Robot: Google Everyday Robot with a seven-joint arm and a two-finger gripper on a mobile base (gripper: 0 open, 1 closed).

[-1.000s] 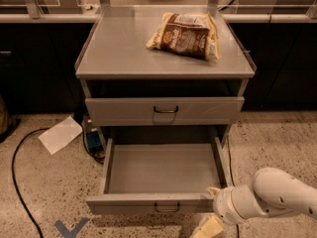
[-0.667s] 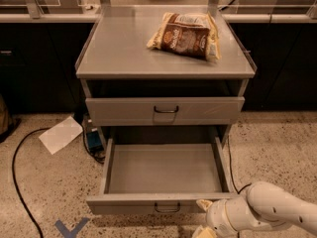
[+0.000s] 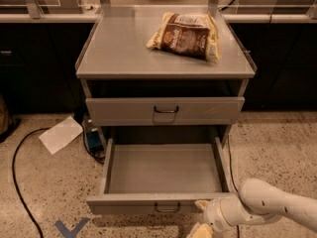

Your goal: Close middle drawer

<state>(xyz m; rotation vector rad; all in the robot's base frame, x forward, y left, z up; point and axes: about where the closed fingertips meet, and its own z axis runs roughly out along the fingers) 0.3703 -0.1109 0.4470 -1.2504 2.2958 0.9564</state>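
The gripper (image 3: 200,217), its 2 fingers spread and empty, is now shifted left to the front of the middle drawer (image 3: 129,204). The drawer is left fully extended; pushing is judged imminent.

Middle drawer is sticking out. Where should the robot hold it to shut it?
Push the middle drawer on its flat front, coming from the front near the handle; it's pulled out toward the gripper, low beside its right end.
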